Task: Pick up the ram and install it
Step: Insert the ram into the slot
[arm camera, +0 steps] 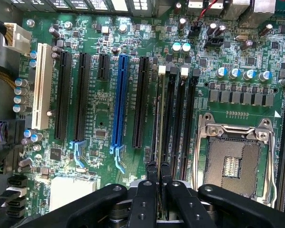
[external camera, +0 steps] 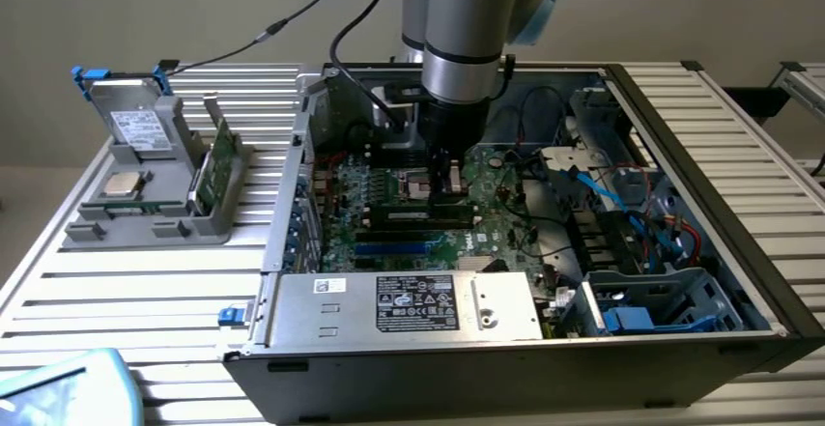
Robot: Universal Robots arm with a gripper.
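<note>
My pincer (arm camera: 159, 167) pinches the ram (arm camera: 160, 118) edge-on, lined up along a memory slot just beside the empty processor socket (arm camera: 232, 161). Arm and stick reach down onto the motherboard (arm camera: 99, 121), inside the open computer case (external camera: 722, 156).

The case (external camera: 702, 146) sits on the table (external camera: 142, 291), with the holder (external camera: 142, 218) at the exterior view's left. Inside, the motherboard (external camera: 367, 194) lies behind the power supply (external camera: 412, 302). The ram (arm camera: 160, 118) stands in a slot beside the socket (arm camera: 232, 161), between the fingers of the gripper (arm camera: 159, 167).
</note>
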